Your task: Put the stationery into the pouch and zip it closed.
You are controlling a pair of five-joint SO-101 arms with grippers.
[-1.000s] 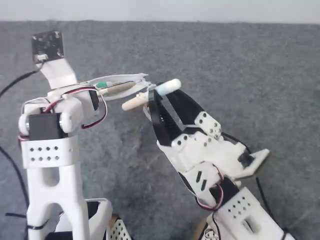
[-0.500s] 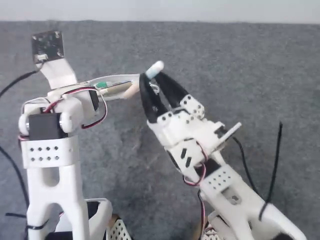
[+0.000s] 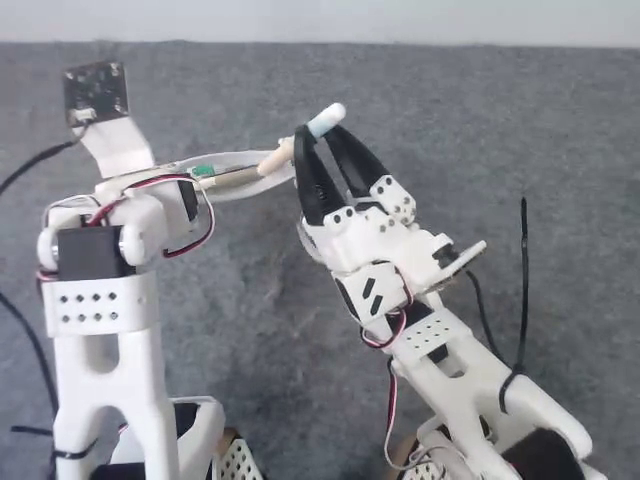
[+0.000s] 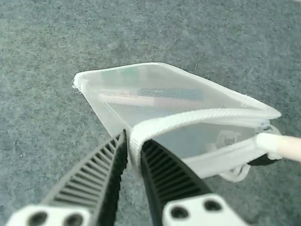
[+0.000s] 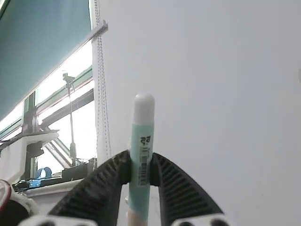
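Left gripper is clenched on the rim of the clear pouch, mouth open to the right, one pen already inside. The right gripper grasps a mint marker. It has swung up and left within the last second, so the cream end now sits at the pouch mouth and insertion looks close. The zip is not yet closed.

- Translucent white pouch, seemingly green-and-white streaks inside.
- Mint-green pen, white cap, cream lower end.
- Black, ribbed left gripper.
- Mottled grey carpet.
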